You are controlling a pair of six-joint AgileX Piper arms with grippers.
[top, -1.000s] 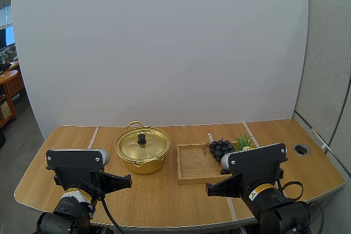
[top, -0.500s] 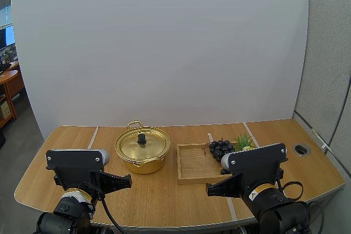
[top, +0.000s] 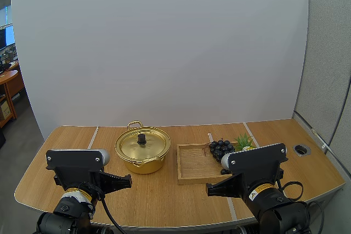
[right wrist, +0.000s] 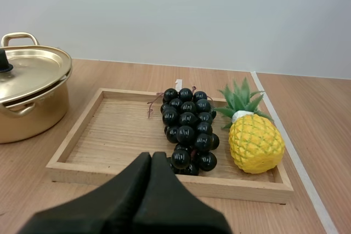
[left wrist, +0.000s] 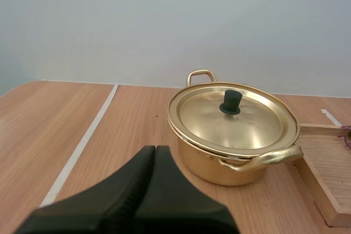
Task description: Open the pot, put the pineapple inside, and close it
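While each pair lies pressed together, holding nothing, the left fingers (left wrist: 137,176) point at the lidded pot (left wrist: 219,165) on the bench (left wrist: 49,113) and the right fingers (right wrist: 131,182) at the wooden tray (right wrist: 74,138), where the pineapple (right wrist: 255,144) lies beside grapes (right wrist: 188,127).

Closed left tool (left wrist: 155,152) before lidded pot (left wrist: 233,135)

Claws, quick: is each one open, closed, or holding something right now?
Left claw: closed, empty, in front of the pot.
Right claw: closed, empty, in front of the tray.
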